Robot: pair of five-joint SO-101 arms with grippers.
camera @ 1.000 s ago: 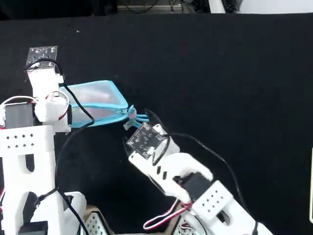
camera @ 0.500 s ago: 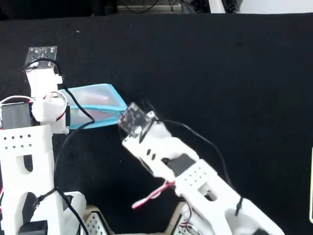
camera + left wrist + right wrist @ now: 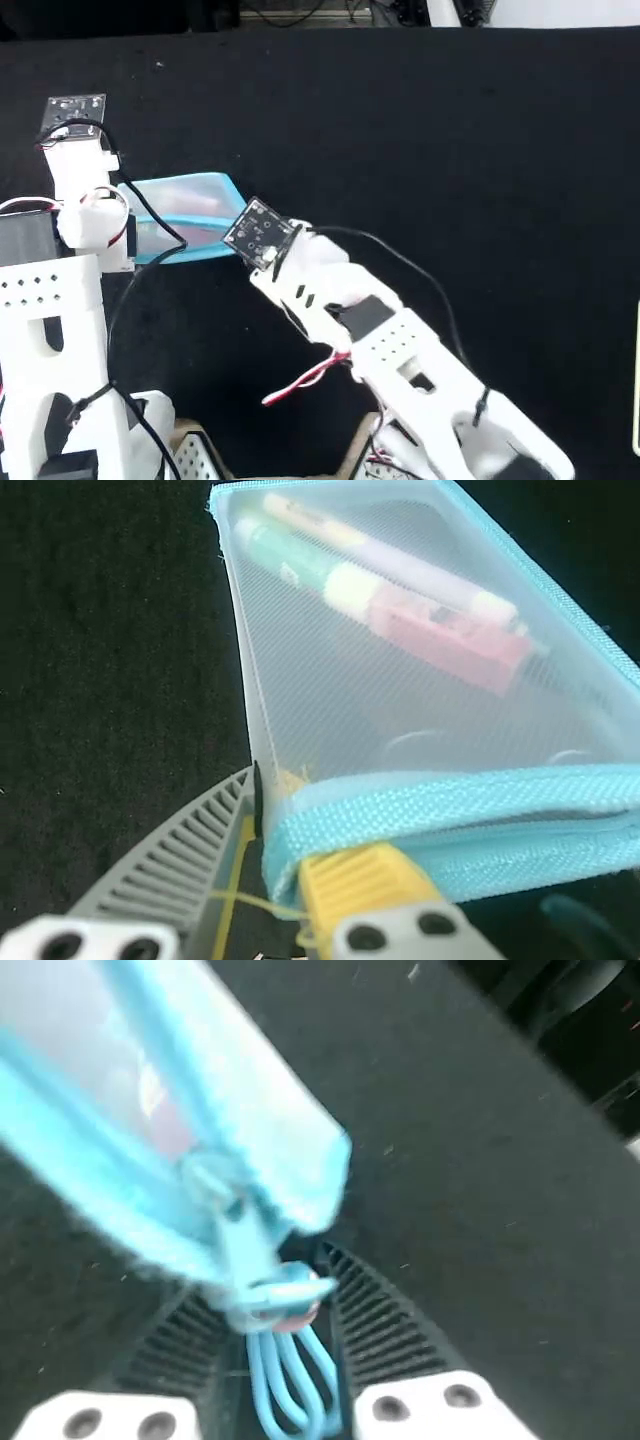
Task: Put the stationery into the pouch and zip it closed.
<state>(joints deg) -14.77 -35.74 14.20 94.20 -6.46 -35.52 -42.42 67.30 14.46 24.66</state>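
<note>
The pouch (image 3: pixel 185 205), clear mesh with a light-blue trim, is held up above the black desk (image 3: pixel 450 150). The stationery (image 3: pixel 400 590) is already inside it: pens or markers and a pink piece, seen through the mesh.

At one end of the pouch the left hand (image 3: pixel 282 822) is clamped on the trimmed corner, pinning it. At the opposite end the zip pull (image 3: pixel 268 1295), with its looped blue cord, sits close to the corner. The right hand (image 3: pixel 270 1325) brackets it and appears to pinch the cord.

I judge the zipping to be in hand and close to done, since the tape near the left hand looks shut. The next move calls for a straight pull along the zip line, away from the pinned corner, so the fabric stays taut and does not bunch.

No writing on the pouch or its contents is clear enough to read.
</note>
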